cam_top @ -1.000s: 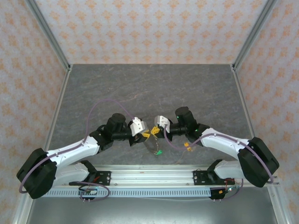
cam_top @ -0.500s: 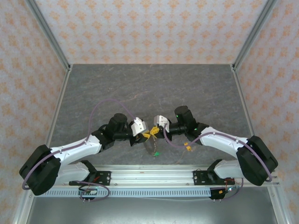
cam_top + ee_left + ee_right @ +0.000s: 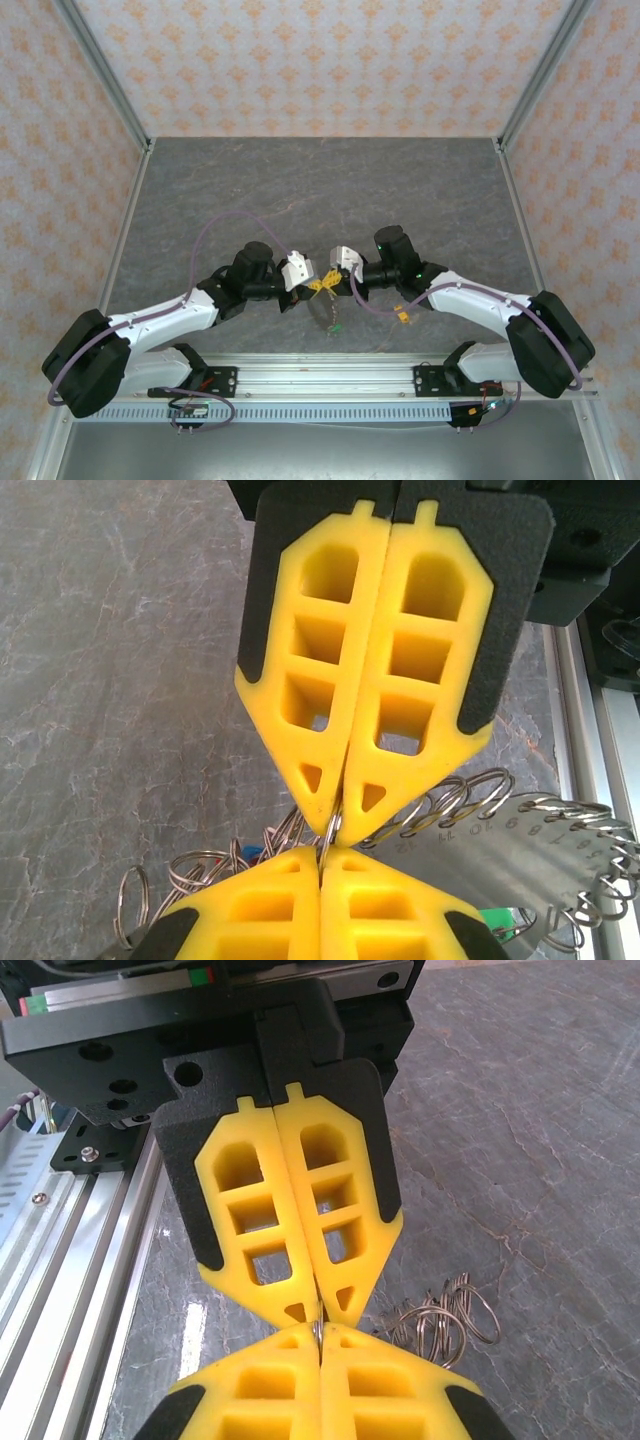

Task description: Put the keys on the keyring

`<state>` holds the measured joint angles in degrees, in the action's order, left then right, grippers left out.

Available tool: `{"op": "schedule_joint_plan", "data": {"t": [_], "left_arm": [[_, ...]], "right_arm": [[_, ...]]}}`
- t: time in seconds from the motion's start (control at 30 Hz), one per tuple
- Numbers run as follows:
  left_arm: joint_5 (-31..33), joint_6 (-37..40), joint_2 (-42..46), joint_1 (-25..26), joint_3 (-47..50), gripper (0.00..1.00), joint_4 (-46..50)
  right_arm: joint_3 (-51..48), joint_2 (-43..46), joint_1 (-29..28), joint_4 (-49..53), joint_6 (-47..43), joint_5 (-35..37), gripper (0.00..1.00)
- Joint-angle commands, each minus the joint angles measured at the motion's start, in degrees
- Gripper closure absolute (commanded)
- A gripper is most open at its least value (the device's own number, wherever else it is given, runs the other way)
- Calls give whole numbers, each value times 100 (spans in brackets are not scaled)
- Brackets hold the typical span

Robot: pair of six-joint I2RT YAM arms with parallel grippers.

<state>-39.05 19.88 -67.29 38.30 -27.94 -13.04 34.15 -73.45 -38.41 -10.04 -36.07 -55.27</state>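
Two grippers met tip to tip above the near edge of the grey table (image 3: 300,190), low at the centre between the arms' bases. The left gripper (image 3: 314,287) and the right gripper (image 3: 331,282) each had their two yellow fingers pressed flat together. A thin sliver of metal from the single keyring (image 3: 331,830) was pinched in both seams at the point where the four fingertips touched.

From above, the rest of the loop hung just below the fingertips toward the rail, carrying one green-headed key (image 3: 337,327) at its lower end. The other keys could not be counted, as they were too small and bunched to tell apart.

In the left wrist view, one flat metal plate (image 3: 520,850) stamped with numbers lay beside and below the fingers. A row of small split rings (image 3: 470,792) ran along its edges. In the right wrist view, a cluster of about four or five such rings hung above the table just to one side of the closed fingertips.
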Motion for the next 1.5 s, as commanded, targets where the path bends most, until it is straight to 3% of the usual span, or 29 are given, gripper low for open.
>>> {"op": "schedule_joint_plan", "data": {"t": [0.0, 0.2, 0.33, 0.4, 0.57, 0.77, 1.1, 1.27, 1.47], "left_arm": [[251, 146, 71, 45, -118, 100, -202], [714, 472, 425, 115, -36, 100, -157], [860, 713, 580, 181, -102, 100, 67], [923, 814, 612, 221, -143, 100, 171], [930, 872, 483, 228, -272, 100, 334], [913, 675, 230, 230, -379, 100, 394], [767, 361, -90, 221, -480, 100, 555], [714, 302, -105, 221, -493, 100, 609], [692, 324, -78, 212, -572, 100, 768]], "right_arm": [[242, 190, -17, 290, -192, -207, 96], [119, 530, -19, 900, -431, 543, 78], [-60, 1091, -17, 584, -44, 971, 71], [-182, 1364, -15, 265, 499, 1471, 71], [-215, 1853, -8, 276, 2318, 4014, 72], [384, 1800, 0, 2269, 4751, 5676, 74], [278, 1749, 119, 4782, 7212, 5924, 71], [-205, 1778, 129, 4679, 7499, 5331, 64], [-97, 950, 126, 4577, 7589, 4941, 65]]}}
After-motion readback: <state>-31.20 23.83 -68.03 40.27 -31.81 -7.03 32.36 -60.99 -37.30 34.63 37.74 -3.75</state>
